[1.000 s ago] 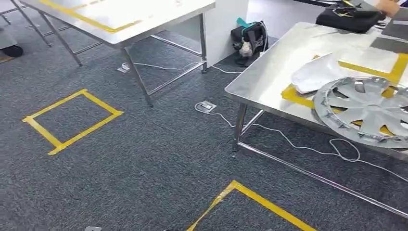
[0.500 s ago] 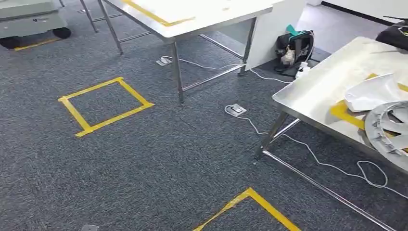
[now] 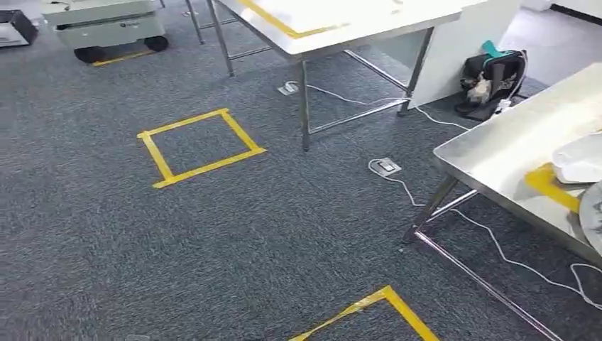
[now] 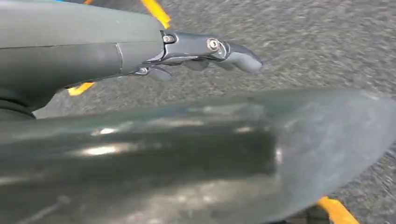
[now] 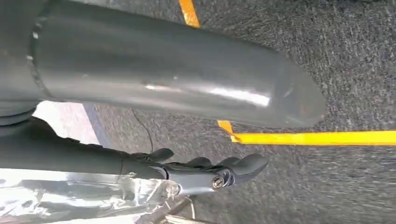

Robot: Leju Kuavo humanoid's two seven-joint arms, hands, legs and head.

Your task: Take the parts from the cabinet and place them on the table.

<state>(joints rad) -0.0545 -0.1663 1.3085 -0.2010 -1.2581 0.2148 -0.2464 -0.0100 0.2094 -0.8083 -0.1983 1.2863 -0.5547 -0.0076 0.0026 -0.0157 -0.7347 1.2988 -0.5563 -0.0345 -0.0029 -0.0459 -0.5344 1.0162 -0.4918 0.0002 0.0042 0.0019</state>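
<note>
On the steel table (image 3: 497, 153) at the right edge of the head view lies a white part (image 3: 581, 160) over yellow tape (image 3: 550, 185). A sliver of the silver wheel cover (image 3: 593, 224) shows beside it. My left hand (image 4: 201, 51) hangs over grey carpet, its fingers loosely stretched out and holding nothing. My right hand (image 5: 210, 172) hangs the same way, with nothing in it, close to the table's shiny edge (image 5: 70, 196).
A second steel table (image 3: 341, 21) stands at the back, with a low grey wheeled unit (image 3: 106, 25) at far left. A yellow tape square (image 3: 201, 145) and a tape corner (image 3: 376, 309) mark the carpet. A black bag (image 3: 490, 78), a floor socket (image 3: 385, 167) and cables lie between the tables.
The camera has swung to the left, so the whole scene has slid right. The wheel cover and white part are nearly out of the picture, and the wheeled unit has come in.
</note>
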